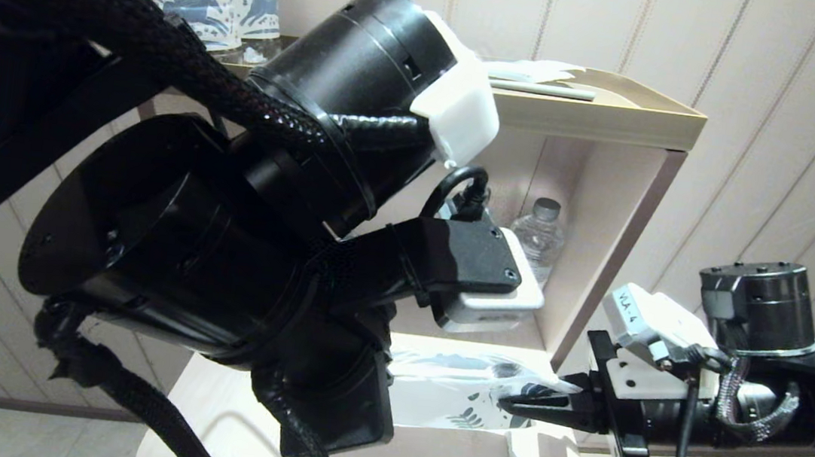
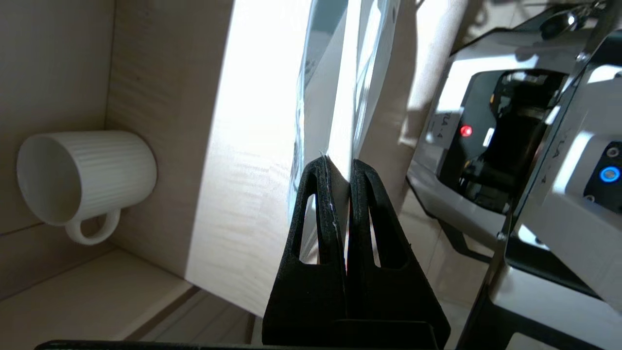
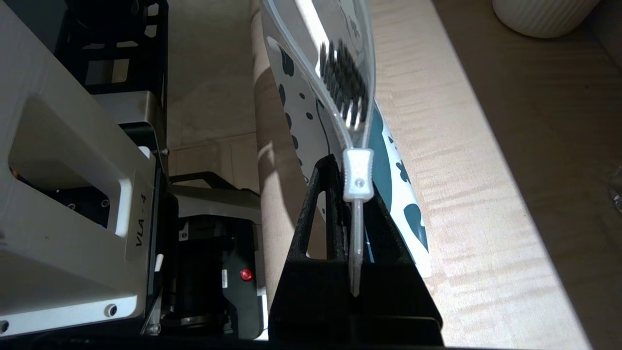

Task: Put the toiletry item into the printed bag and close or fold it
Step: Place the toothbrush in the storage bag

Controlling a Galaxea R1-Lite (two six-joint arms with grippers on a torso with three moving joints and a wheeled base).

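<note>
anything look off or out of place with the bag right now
Nothing stands out. The printed bag hangs between the left tool and right tool, each shut on an end. The toothbrush bristles sit inside, near the slider.

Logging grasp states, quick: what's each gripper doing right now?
Left gripper: shut on bag edge.
Right gripper: shut on bag's other end, by the slider.

Our arms are black cylinders wrapped in braided black cable sleeving. White wrist housings read "VLA-4". Our fingers are black, slotted wedges.
</note>
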